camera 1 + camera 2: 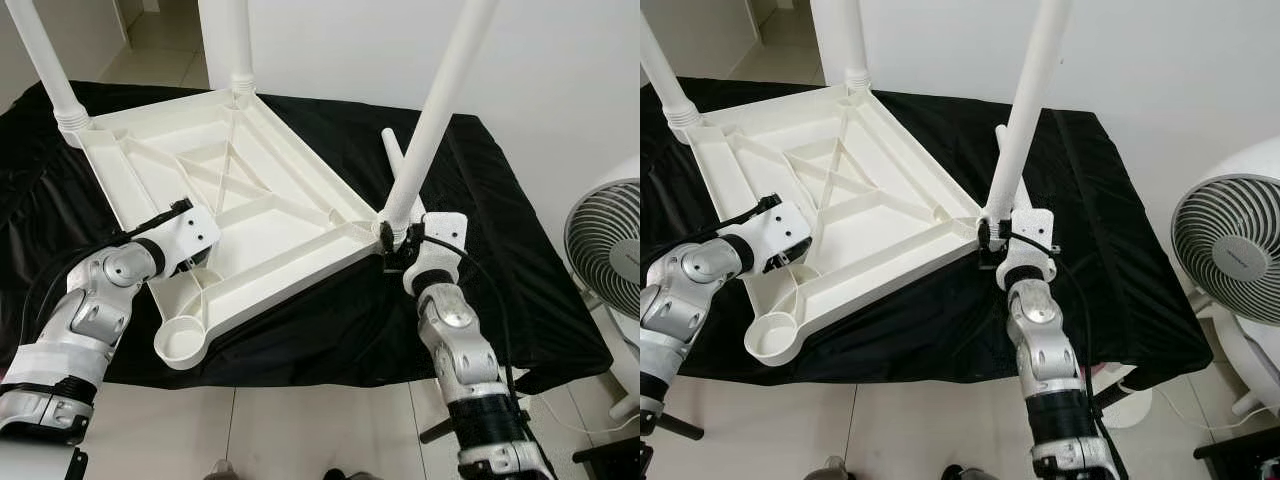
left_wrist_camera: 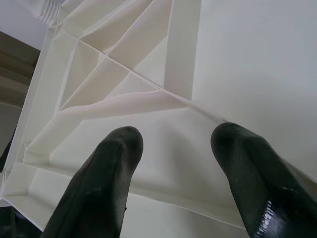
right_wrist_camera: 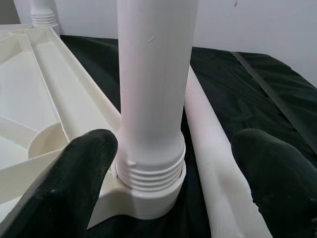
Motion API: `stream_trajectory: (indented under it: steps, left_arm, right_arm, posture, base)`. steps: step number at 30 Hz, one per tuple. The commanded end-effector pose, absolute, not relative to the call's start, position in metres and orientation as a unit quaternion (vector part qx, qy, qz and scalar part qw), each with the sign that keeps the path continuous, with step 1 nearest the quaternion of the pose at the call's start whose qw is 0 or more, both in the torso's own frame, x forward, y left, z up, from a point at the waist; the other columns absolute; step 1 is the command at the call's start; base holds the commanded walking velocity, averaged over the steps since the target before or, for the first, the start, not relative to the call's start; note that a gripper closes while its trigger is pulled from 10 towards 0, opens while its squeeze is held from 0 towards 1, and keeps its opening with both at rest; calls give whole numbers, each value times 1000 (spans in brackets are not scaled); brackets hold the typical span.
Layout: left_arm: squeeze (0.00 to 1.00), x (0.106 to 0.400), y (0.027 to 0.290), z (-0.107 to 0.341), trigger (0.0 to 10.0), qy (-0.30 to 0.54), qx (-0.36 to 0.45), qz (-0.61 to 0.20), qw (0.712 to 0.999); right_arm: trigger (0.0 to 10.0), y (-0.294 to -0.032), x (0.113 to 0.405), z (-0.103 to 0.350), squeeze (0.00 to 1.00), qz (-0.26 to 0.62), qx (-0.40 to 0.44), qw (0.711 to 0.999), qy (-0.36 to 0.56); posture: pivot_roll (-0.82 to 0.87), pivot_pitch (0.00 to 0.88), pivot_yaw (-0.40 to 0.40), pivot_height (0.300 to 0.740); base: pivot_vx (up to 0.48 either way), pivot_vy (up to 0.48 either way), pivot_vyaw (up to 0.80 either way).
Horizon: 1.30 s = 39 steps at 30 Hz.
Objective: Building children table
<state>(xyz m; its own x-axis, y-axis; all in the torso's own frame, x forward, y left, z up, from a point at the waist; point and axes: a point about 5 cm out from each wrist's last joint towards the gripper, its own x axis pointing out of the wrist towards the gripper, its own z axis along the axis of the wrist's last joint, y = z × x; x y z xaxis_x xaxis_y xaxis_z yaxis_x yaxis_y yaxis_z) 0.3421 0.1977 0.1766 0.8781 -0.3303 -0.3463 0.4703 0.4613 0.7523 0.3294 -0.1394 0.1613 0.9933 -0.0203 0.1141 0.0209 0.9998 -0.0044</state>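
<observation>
- You have the white plastic tabletop (image 1: 230, 190) lying upside down on the black cloth (image 1: 470, 240) that covers the work surface, ribbed underside up, so the leg sockets face up and legs can go in from above.
- Three legs stand in corner sockets: the far-left leg (image 1: 45, 60), the far leg (image 1: 235, 45) and the near-right leg (image 1: 435, 110), which leans away from you toward the upper right.
- Your right gripper (image 3: 168, 163) sits at the base of that near-right leg, its two fingers spread apart on either side of the threaded collar and not pinching it. I judge it is there to steady or twist the leg home in its socket.
- The collar's threads (image 3: 151, 171) are partly exposed above the socket rim, so the leg may not be fully seated.
- Your left gripper (image 2: 173, 163) rests over the tabletop's underside near the near-left edge, fingers apart with nothing between them. It looks placed to press the top down and keep it from turning while the right side works.
- The near-left corner socket (image 1: 183, 340) is empty.
- A fourth leg (image 3: 213, 163) lies loose on the cloth just beside the near-right socket, within easy reach of your right gripper for that last corner.
- A standing fan (image 1: 610, 250) sits off to your right, well apart from the job.
</observation>
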Motion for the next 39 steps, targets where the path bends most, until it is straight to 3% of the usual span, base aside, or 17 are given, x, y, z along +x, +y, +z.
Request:
stream_trajectory:
  steps: [1,9,25,34,39]
  left_arm:
    - [0,338,181,170,10000,75,458,-286,838]
    - [0,336,177,169,10000,74,457,-298,835]
    - [0,317,150,160,10000,69,439,-371,815]
    - [0,308,135,156,10000,61,437,-417,795]
    - [0,303,127,155,10000,60,435,-435,786]
  right_arm:
    - [10000,-147,333,160,0,-27,-9,998,-55]
    - [10000,-155,353,167,0,-33,-20,997,-62]
    - [10000,-153,390,196,0,74,13,993,-92]
    - [10000,-135,401,210,0,149,36,983,-97]
    - [10000,-111,401,207,0,218,49,971,-82]
  posture:
    - [146,95,-46,740]
    - [148,102,-44,740]
    - [140,113,-32,740]
    - [135,109,-24,740]
    - [133,106,-20,740]
  base:
    - [0,0,0]
    - [0,0,0]
    - [0,0,0]
    - [0,0,0]
    - [0,0,0]
